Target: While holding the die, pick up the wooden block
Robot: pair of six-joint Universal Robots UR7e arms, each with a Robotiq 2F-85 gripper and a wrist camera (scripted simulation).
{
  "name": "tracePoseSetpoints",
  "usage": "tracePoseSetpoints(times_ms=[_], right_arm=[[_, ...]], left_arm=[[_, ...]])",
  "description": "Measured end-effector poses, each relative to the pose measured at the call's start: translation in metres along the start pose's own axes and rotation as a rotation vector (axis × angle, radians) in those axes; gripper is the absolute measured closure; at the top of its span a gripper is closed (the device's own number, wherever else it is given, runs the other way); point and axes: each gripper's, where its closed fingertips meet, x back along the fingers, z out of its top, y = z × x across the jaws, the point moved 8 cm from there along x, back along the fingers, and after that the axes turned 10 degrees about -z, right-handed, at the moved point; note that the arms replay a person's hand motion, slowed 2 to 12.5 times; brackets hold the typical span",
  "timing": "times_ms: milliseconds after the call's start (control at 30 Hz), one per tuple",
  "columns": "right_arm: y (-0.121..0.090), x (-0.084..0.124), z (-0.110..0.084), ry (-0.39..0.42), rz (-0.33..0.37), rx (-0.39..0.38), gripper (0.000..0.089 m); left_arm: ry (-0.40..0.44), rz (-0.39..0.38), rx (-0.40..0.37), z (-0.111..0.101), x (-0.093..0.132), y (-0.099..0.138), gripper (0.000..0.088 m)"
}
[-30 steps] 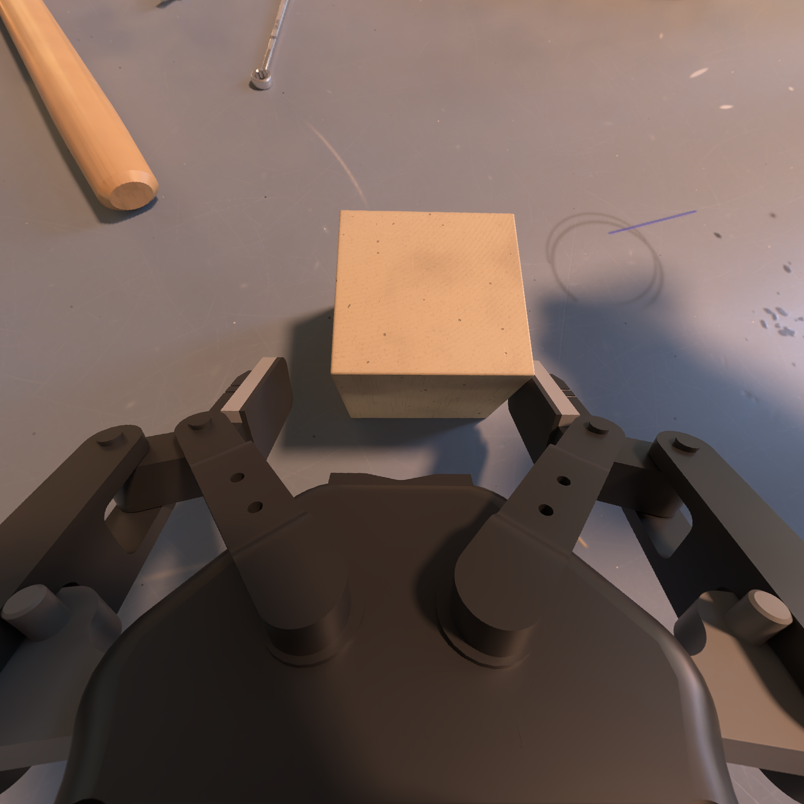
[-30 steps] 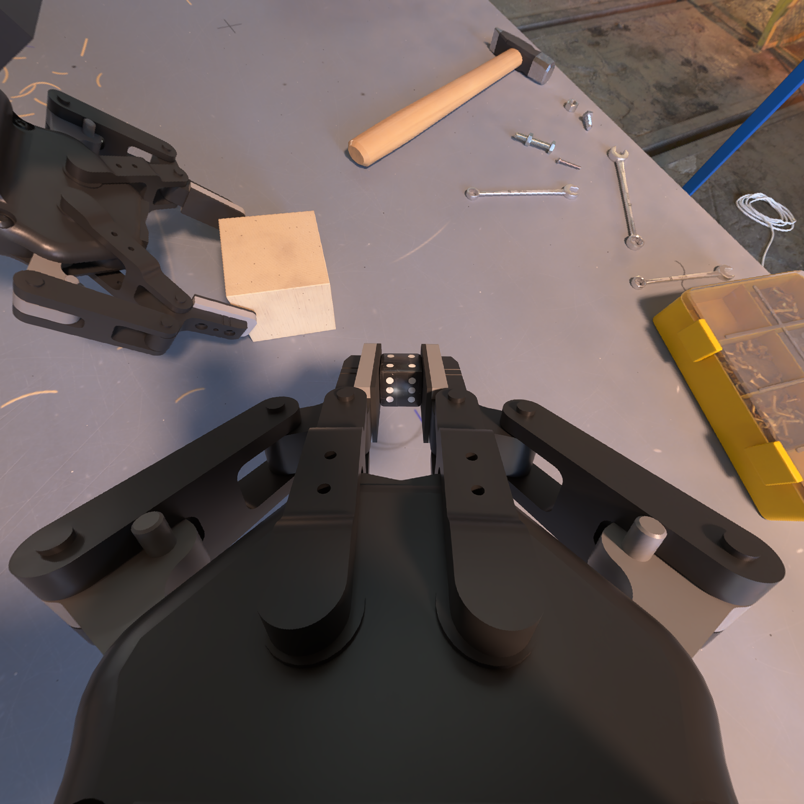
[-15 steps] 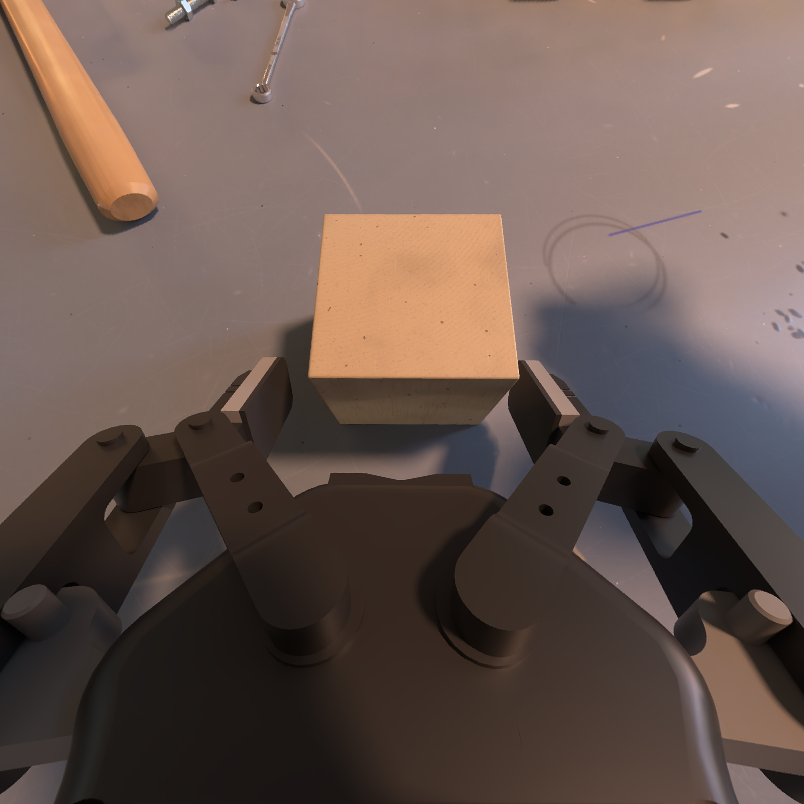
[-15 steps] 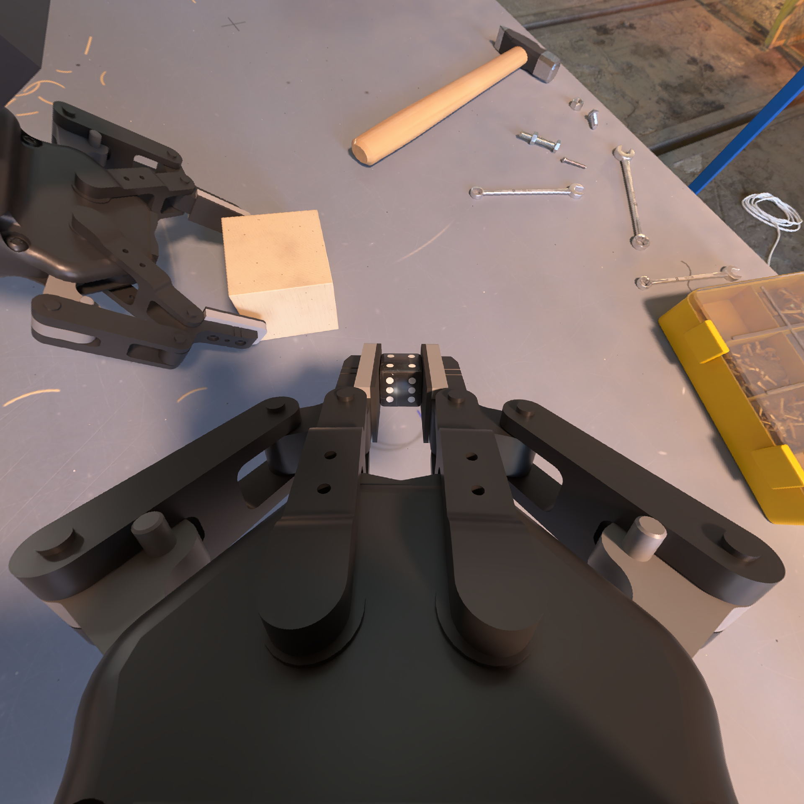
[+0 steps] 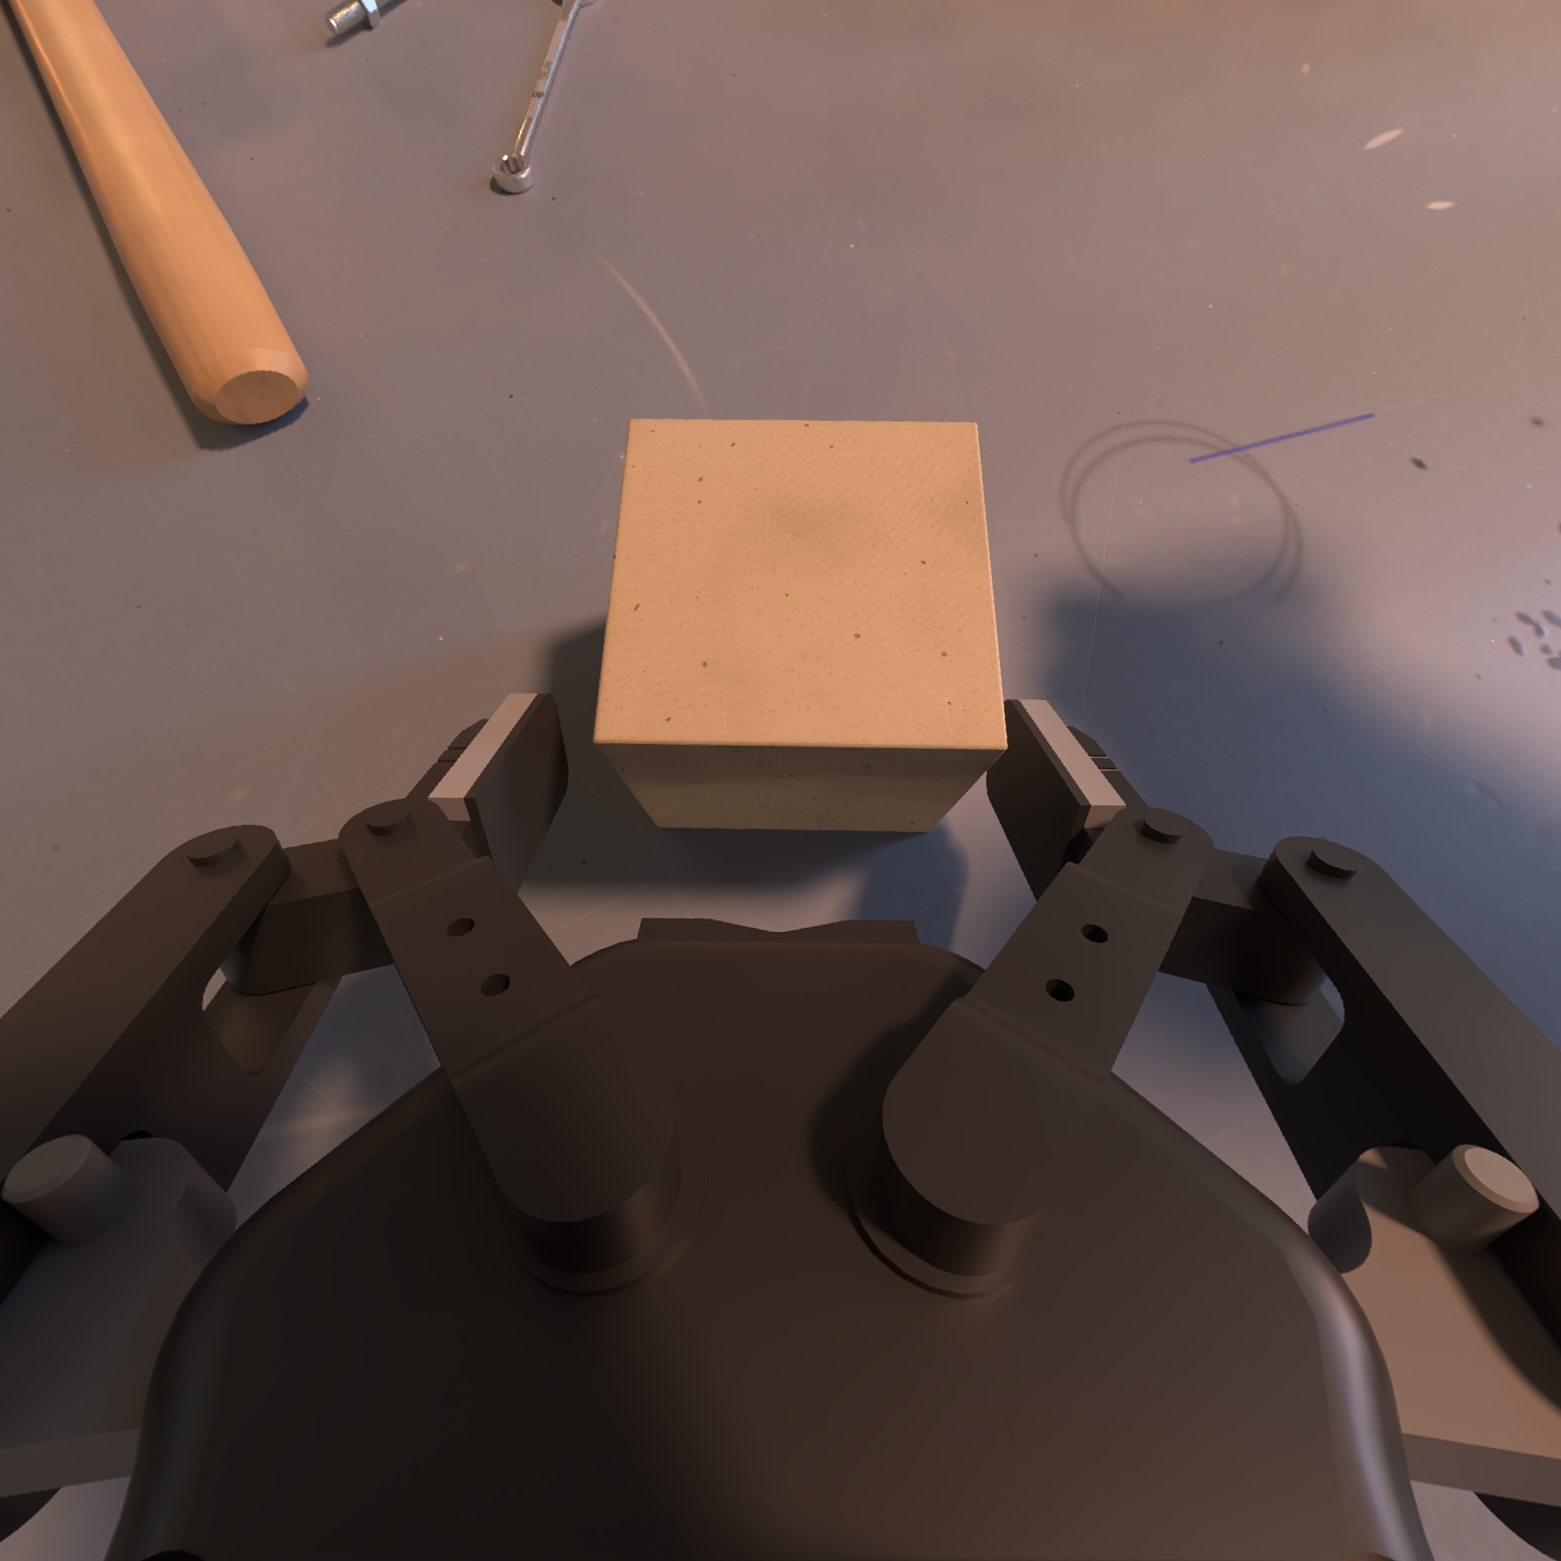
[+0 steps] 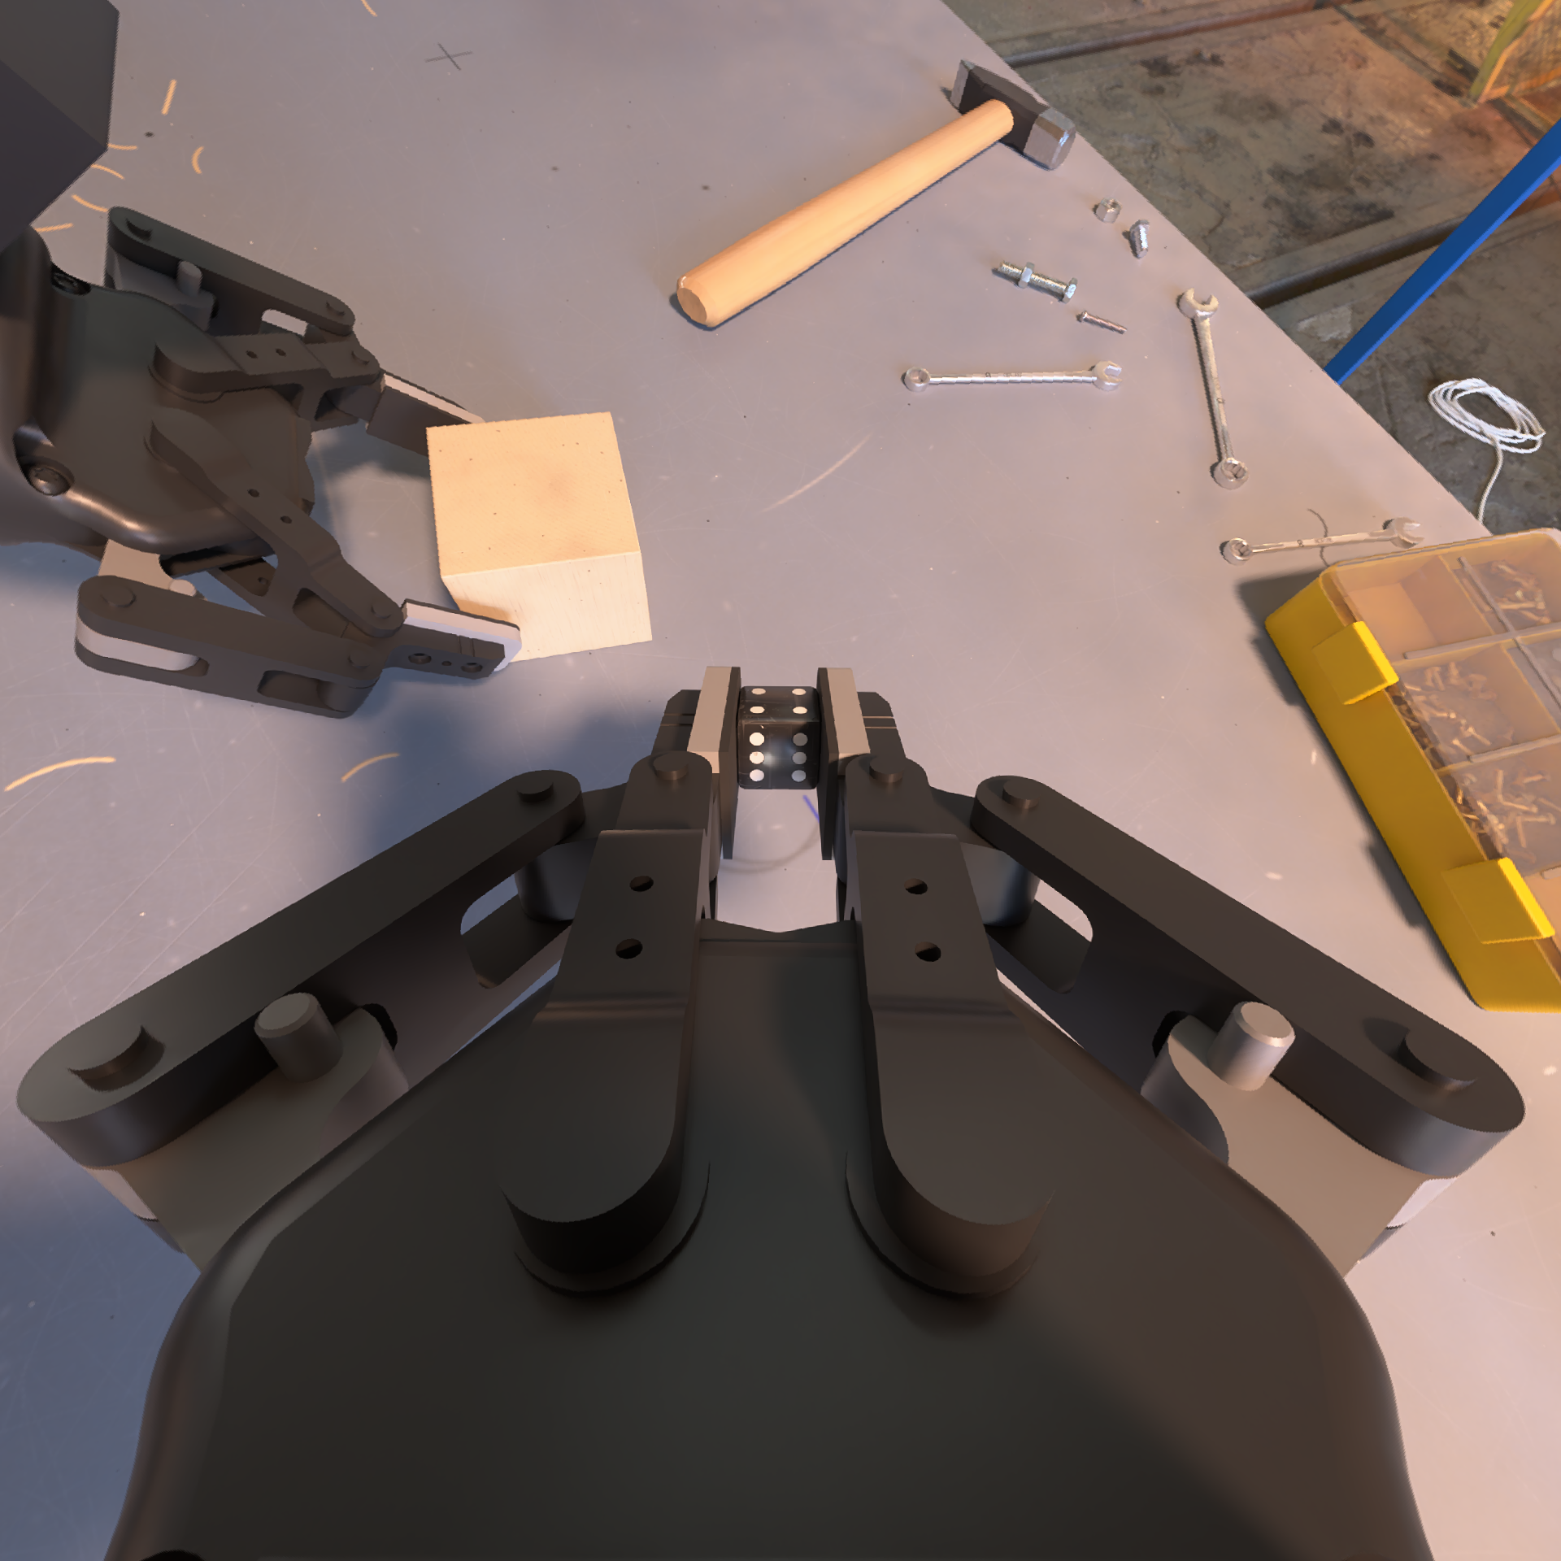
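Observation:
A pale wooden block (image 5: 798,591) sits on the grey table. My left gripper (image 5: 777,752) is open, with one fingertip on each side of the block's near end; I cannot tell whether they touch it. The right wrist view shows the block (image 6: 532,524) and the left gripper (image 6: 448,532) from the side, fingers low at the table. My right gripper (image 6: 777,726) is shut on a black die with white dots (image 6: 777,735) and holds it a little above the table.
A wooden-handled hammer (image 6: 870,194) lies beyond the block; its handle (image 5: 152,203) shows in the left wrist view. Wrenches (image 6: 1014,376), bolts (image 6: 1035,279) and a yellow parts box (image 6: 1436,743) lie to the right. The table edge runs along the right.
My left gripper has moved forward and shifted, so the block now sits centred between its open fingers. The right gripper has kept the die and barely moved.

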Motion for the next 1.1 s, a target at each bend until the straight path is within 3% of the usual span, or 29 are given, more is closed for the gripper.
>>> tracePoseSetpoints(times_ms=[1100], right_arm=[[-0.0010,0.0005,0.0006,0.001,0.001,0.002,0.0734]], left_arm=[[0.002,-0.001,-0.002,-0.0005,0.0011,0.0009,0.0028]])
